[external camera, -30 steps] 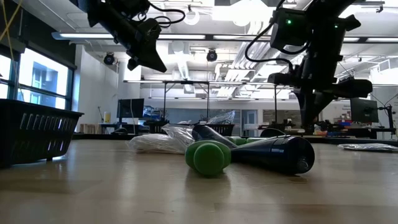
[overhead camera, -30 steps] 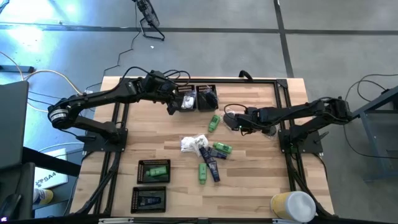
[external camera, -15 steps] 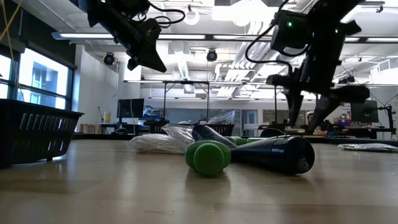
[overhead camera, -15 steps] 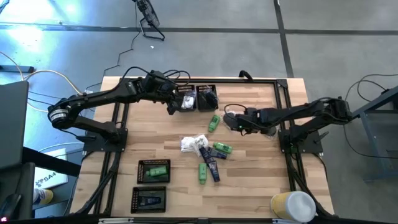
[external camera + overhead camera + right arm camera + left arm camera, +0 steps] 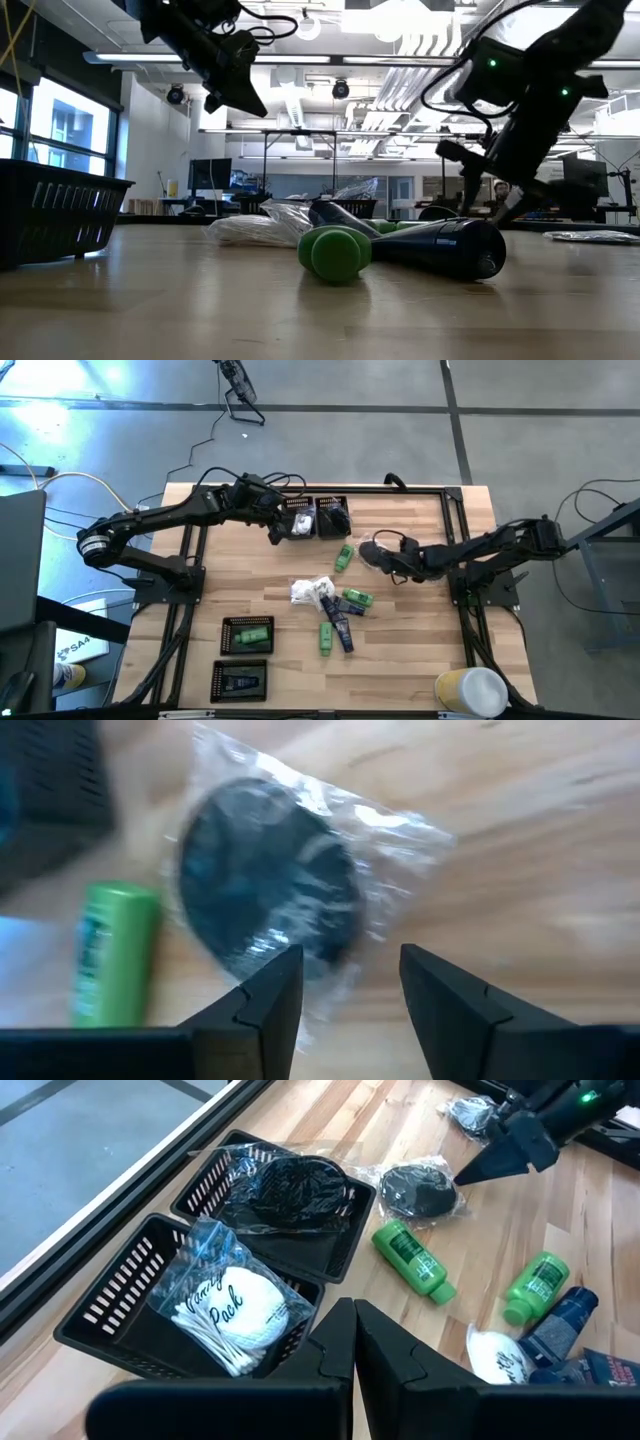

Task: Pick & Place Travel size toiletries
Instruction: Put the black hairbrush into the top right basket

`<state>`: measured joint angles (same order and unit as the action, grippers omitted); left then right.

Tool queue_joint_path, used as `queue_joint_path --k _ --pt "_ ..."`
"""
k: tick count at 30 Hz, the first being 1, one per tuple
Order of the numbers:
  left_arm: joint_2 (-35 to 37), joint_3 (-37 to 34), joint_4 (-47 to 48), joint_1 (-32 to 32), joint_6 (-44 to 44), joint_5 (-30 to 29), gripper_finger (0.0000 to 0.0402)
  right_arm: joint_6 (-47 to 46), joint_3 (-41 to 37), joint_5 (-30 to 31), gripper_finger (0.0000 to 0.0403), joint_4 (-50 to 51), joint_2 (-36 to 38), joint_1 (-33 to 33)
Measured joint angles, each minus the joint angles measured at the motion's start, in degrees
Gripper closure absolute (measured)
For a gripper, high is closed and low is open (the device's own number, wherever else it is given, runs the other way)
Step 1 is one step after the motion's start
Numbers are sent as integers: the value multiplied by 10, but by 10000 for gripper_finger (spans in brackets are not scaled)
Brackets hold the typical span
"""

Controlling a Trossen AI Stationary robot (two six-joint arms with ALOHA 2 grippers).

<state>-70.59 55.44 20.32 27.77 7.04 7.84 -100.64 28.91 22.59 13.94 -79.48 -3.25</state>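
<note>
Four trays [image 5: 246, 634] were filled, while a pile [image 5: 335, 612] lay loose on the desk [image 5: 420, 650]. The right end effector [image 5: 340, 982], fingers apart, hung over a bagged dark disc [image 5: 270, 896]. The left end effector [image 5: 354, 1342], pressed together, hovered by the far trays.

The left arm reaches rightward along the far side, its left end effector [image 5: 352, 1342] raised, fingers pressed together. The right arm stretches leftward, its right end effector [image 5: 345, 982] low, fingers spread apart.

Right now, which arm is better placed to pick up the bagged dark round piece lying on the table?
The right. Its tool is open right at the bagged round piece; the left tool is over the far trays.
</note>
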Motion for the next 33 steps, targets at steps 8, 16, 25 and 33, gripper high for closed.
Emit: queue_joint_path --k 8,16,25,33 --pt "0 0 0 0 -8 0 401 -16 -59 30 243 -111 1 -5" --pt "0 0 0 0 -8 2 401 57 -94 38 243 -216 0 -5" --pt "0 0 0 0 -8 2 401 86 -100 34 253 -259 -12 -5" --pt "0 0 1 0 -8 2 401 127 -99 27 299 -356 -61 -5"
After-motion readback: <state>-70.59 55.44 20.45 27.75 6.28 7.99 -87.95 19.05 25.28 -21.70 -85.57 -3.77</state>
